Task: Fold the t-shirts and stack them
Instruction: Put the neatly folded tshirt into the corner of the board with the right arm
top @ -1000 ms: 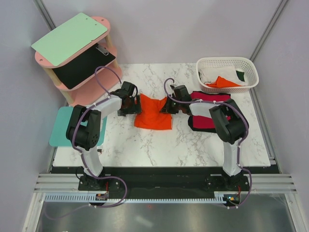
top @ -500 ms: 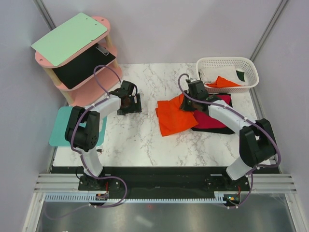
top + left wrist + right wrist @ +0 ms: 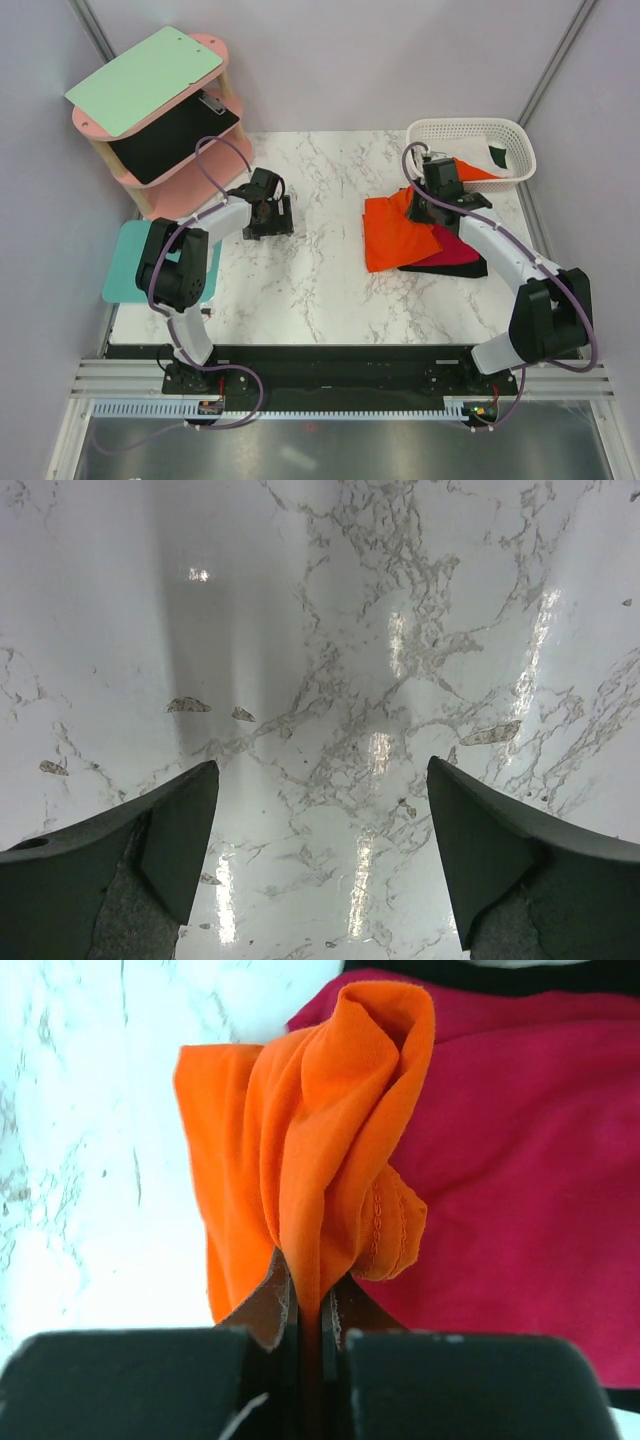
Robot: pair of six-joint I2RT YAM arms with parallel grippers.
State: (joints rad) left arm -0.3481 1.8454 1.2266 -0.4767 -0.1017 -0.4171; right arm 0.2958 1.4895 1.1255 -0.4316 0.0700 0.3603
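Observation:
My right gripper point(image 3: 425, 205) is shut on the folded bright orange t-shirt point(image 3: 393, 233) and holds it partly over a folded crimson red t-shirt point(image 3: 456, 247), which lies on a black one point(image 3: 470, 268) at the table's right. In the right wrist view the orange cloth point(image 3: 300, 1160) bunches up from between my shut fingers, with the red shirt point(image 3: 520, 1170) behind it. My left gripper point(image 3: 282, 215) is open and empty over bare marble point(image 3: 320, 680) left of centre. More shirts, orange point(image 3: 470, 170), white and dark green, lie in the basket.
A white lattice basket point(image 3: 470, 130) stands at the back right. A pink shelf unit point(image 3: 160, 110) with a pale green board stands at the back left. A teal mat point(image 3: 125, 262) lies at the table's left edge.
My right gripper has carried the orange t-shirt from the table's middle to the right, onto the red and black stack. My left gripper let go of it and stayed in place.

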